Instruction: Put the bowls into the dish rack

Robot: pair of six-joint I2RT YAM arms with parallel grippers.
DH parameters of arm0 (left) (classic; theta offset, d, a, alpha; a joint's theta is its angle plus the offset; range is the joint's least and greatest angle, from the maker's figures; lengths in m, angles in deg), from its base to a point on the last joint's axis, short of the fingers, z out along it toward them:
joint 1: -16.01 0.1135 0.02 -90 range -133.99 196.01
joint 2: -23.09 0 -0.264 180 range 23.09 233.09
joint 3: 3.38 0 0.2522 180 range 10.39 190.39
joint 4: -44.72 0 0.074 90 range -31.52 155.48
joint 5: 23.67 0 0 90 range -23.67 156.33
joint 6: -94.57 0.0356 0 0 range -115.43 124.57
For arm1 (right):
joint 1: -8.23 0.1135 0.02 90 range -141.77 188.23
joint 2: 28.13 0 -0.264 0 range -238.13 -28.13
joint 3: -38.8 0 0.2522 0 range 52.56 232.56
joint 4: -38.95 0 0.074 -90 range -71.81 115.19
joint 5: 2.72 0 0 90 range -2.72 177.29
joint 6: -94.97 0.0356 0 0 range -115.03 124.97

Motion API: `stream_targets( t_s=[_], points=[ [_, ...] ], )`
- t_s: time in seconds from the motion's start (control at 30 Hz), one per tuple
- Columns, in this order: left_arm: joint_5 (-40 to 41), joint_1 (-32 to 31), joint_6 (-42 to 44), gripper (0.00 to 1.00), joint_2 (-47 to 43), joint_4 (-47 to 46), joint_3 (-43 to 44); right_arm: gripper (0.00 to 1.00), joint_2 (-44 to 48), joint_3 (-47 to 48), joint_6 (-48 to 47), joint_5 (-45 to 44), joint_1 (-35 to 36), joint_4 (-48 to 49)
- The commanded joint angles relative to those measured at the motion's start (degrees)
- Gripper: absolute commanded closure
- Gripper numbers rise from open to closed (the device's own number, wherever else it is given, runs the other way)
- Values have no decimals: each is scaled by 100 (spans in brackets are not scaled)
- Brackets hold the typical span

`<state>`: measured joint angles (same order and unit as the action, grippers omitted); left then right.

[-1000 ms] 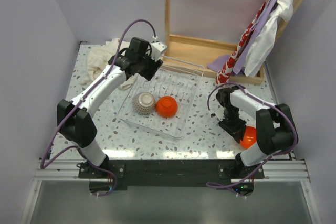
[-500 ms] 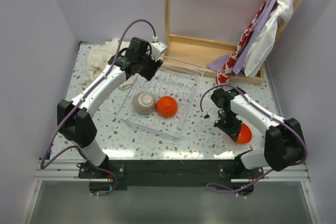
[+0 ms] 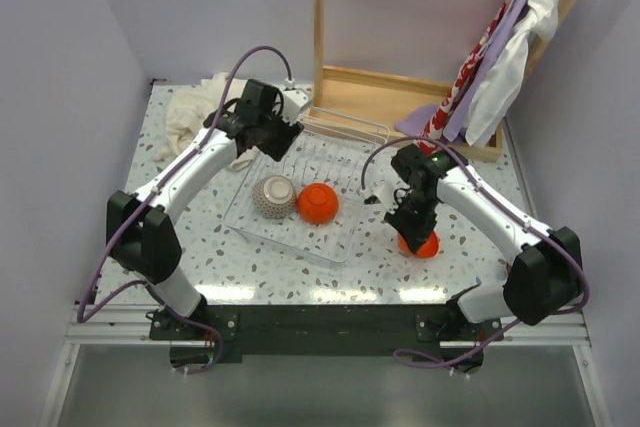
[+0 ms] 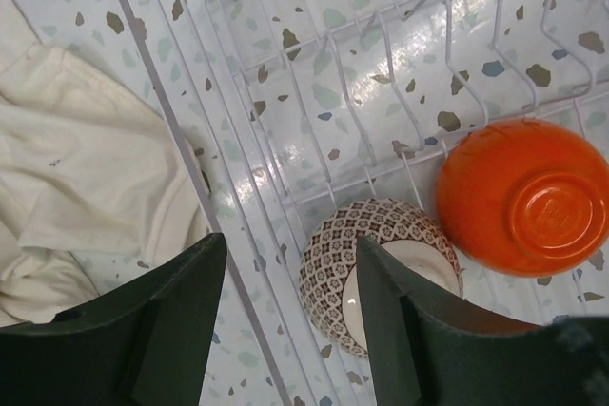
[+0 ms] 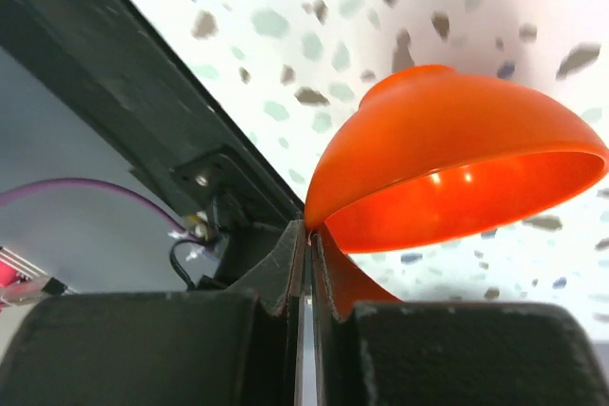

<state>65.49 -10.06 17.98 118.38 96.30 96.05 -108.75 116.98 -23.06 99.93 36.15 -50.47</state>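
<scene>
The dish rack (image 3: 340,152) of thin clear bars lies mid-table; it also shows in the left wrist view (image 4: 314,92). In it sit a patterned bowl (image 3: 274,196) with a pale foot ring and an orange bowl (image 3: 318,203), both upside down, also seen in the left wrist view, patterned (image 4: 376,263) and orange (image 4: 523,202). My left gripper (image 3: 268,137) is open and empty, hovering over the rack's far left part. My right gripper (image 3: 412,222) is shut on the rim of a second orange bowl (image 3: 420,243), held above the table right of the rack; the wrist view shows the pinched rim (image 5: 447,168).
A cream cloth (image 3: 195,117) lies at the far left beside the rack. A wooden frame (image 3: 400,97) stands behind the rack, with hanging cloths (image 3: 500,47) at the far right. The table's near edge carries a black rail (image 3: 320,322).
My right arm has lifted the orange bowl from the table's near right and carried it left toward the rack. My left gripper has shifted slightly left.
</scene>
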Motion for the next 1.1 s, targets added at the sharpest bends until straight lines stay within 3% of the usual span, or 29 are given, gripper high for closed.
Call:
stream_targets(
  t_s=[0.0, 0.37, 0.77, 1.07],
  points=[
    [-179, 286, 127, 39, -397, -91, -234, 100, 213, 553, -185, 923, 99, -98],
    [-373, 295, 267, 43, -450, -30, -165, 100, 179, 2143, -449, 2443, 135, -274],
    [-408, 523, 223, 48, -247, -178, 161, 100, -630, 2962, 113, 3718, 170, 1139],
    [-285, 523, 250, 49, -291, -267, 249, 100, -639, 2663, 781, 4255, 328, 2467]
  ],
)
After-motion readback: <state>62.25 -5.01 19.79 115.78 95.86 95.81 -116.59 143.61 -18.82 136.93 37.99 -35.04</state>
